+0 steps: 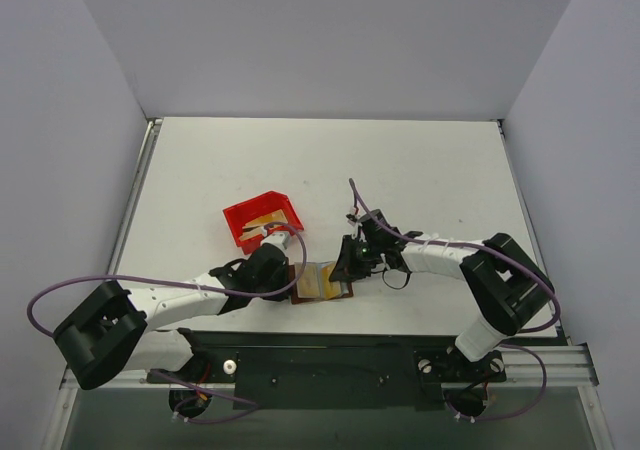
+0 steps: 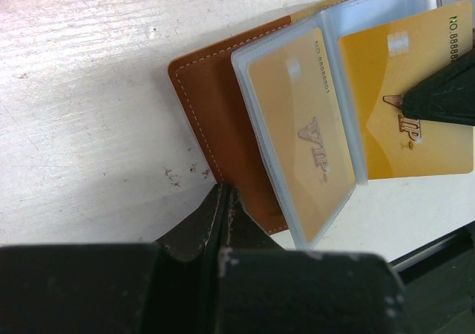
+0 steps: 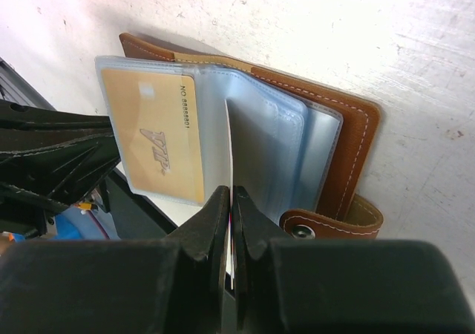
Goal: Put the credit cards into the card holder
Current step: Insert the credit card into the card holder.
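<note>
The brown card holder (image 1: pixel 320 282) lies open near the front edge between both grippers, its clear pocket panels fanned out (image 3: pixel 267 141). One gold credit card (image 2: pixel 297 126) sits inside a clear pocket. My right gripper (image 3: pixel 231 194) is shut on a second gold credit card (image 2: pixel 401 148). That card shows edge-on (image 3: pixel 231 163) in the right wrist view, its far end among the pocket panels. My left gripper (image 2: pixel 224 189) is shut, tips resting on the edge of the holder's brown cover (image 2: pixel 215 104). From above, the left gripper (image 1: pixel 288 270) and right gripper (image 1: pixel 345 268) flank the holder.
A red plastic bin (image 1: pixel 255 205) stands just behind the left gripper with more gold cards (image 1: pixel 264 222) in it. The holder's snap tab (image 3: pixel 326 226) sticks out beside my right fingers. The table's front edge and black rail lie close below the holder.
</note>
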You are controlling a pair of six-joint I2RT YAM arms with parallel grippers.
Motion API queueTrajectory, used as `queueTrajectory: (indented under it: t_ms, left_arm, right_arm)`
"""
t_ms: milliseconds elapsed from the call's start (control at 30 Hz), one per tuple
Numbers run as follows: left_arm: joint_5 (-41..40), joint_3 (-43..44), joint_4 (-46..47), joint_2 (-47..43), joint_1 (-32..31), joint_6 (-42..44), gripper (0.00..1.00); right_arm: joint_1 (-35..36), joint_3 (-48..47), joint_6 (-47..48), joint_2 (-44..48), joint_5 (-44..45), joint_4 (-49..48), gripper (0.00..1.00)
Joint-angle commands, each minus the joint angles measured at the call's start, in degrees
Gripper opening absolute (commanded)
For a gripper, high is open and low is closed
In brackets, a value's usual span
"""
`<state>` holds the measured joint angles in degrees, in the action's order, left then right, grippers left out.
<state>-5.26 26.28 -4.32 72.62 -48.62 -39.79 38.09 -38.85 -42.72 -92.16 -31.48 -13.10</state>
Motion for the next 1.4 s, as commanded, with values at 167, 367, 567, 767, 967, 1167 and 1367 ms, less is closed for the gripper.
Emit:
queueTrajectory:
  t_ms: [167,367,567,767,967,1167,1367]
  left_arm:
    - [0.3,-0.7,-1.9,3.7,0.2,0.8,0.0]
    - [0.3,-0.8,-1.9,3.8,0.2,1.0,0.0]
    - [0.4,-1.1,-1.8,3.6,0.2,0.9,0.0]
    - [0.5,-1.0,-1.7,3.5,0.1,0.9,0.0]
    - [0.3,0.5,-4.0,2.7,0.2,0.9,0.0]
    - [-3.5,6.4,-12.8,-2.1,0.2,1.3,0.0]
    - [-7.2,14.1,-21.0,-6.3,0.2,2.6,0.0]
  right_arm:
    - [2.2,-1.0,-0.3,0.4,0.9,0.6,0.0]
    - [2.3,-1.0,0.0,2.0,1.3,1.9,0.0]
    - [2.2,-1.1,0.4,3.4,2.0,3.2,0.0]
    - [2.3,-1.5,0.4,2.5,1.6,3.1,0.0]
    - [3.0,-3.3,1.2,0.3,3.3,5.6,0.0]
    - [3.7,-4.7,2.6,-0.1,8.7,12.1,0.0]
    - [3.8,-5.6,3.0,-0.7,11.4,15.4,0.0]
